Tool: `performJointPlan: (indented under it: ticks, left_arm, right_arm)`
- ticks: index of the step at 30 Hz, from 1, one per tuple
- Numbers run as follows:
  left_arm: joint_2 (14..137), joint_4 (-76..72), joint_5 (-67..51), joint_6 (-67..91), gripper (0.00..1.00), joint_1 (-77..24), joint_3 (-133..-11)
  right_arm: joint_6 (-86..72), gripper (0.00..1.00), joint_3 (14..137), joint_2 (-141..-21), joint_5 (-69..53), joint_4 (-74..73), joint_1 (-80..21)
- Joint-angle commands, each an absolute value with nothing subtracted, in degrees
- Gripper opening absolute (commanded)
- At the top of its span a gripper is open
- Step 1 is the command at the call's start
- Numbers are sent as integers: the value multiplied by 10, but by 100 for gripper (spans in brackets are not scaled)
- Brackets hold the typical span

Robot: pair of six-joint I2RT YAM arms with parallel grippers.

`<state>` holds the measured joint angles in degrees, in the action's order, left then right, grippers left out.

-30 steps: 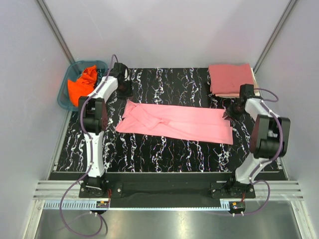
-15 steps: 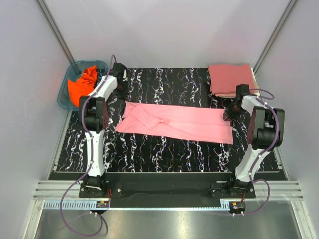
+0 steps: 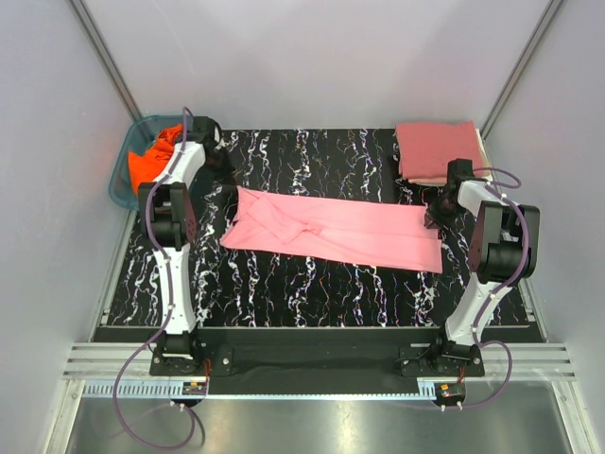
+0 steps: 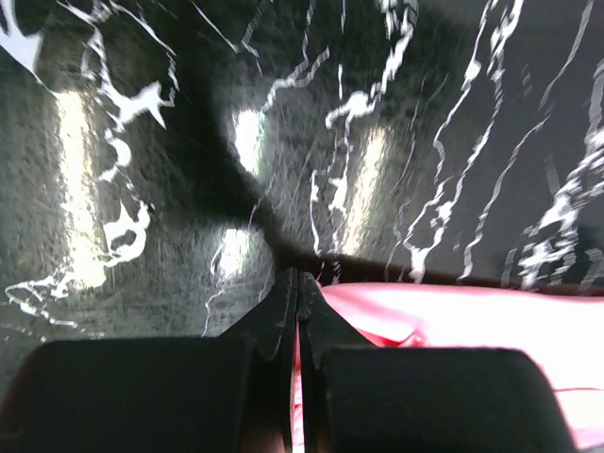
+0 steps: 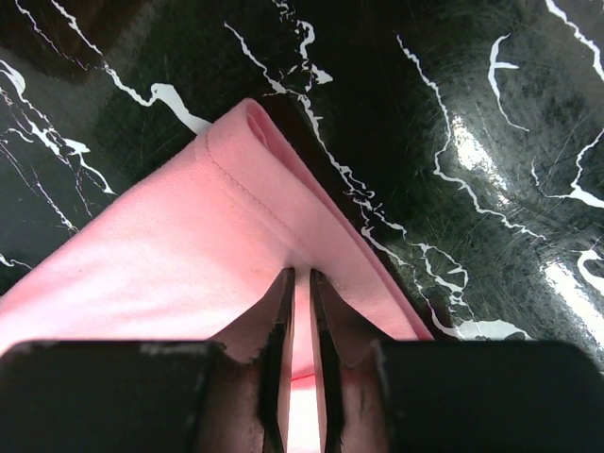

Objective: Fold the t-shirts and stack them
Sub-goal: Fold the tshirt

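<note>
Black marbled table point(image 3: 312, 284) is carrying everything. Across its middle the light pink t-shirt point(image 3: 350, 232) is lying as one long band, folded along its length, with its ends reaching toward both arms. At the far right corner the rose-red t-shirt point(image 3: 437, 147) is resting, folded into a square, on top of the cream t-shirt point(image 3: 483, 156), which is showing only as a thin edge under it. At the far left, off the table corner, the teal basket point(image 3: 121, 180) is holding the orange t-shirt point(image 3: 146, 163), which is lying crumpled.

The right gripper point(image 3: 430, 218) is sitting at the right end of the pink band. In the right wrist view its fingers point(image 5: 276, 311) are standing almost together and are not yet pinching the doubled hem of the light pink t-shirt, with pink cloth showing in the narrow slot between them.

The left gripper point(image 3: 225, 175) is standing at the far left corner of the band. Its fingers point(image 4: 283, 302) are pressed fully together, with the tips over bare table just at the edge of the cloth. A thin pink line is showing between them lower down, but I cannot tell if cloth is really caught there.
</note>
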<state>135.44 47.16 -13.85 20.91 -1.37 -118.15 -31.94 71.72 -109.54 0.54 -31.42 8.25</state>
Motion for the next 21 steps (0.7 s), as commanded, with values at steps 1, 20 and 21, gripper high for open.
performJointPlan:
  ticks: [1,20,21]
  left_arm:
    - [1349,411,-199,258,0,-4,-1178]
    - [1265,368,-127,251,22,0,-1127]
    - [1257,373,-119,243,22,-1,-1123]
  right_arm:
    - [-317,18,720,-1122,60,-320,87]
    - [-327,17,724,-1101,49,-322,90]
    - [-328,18,723,-1098,48,-323,90]
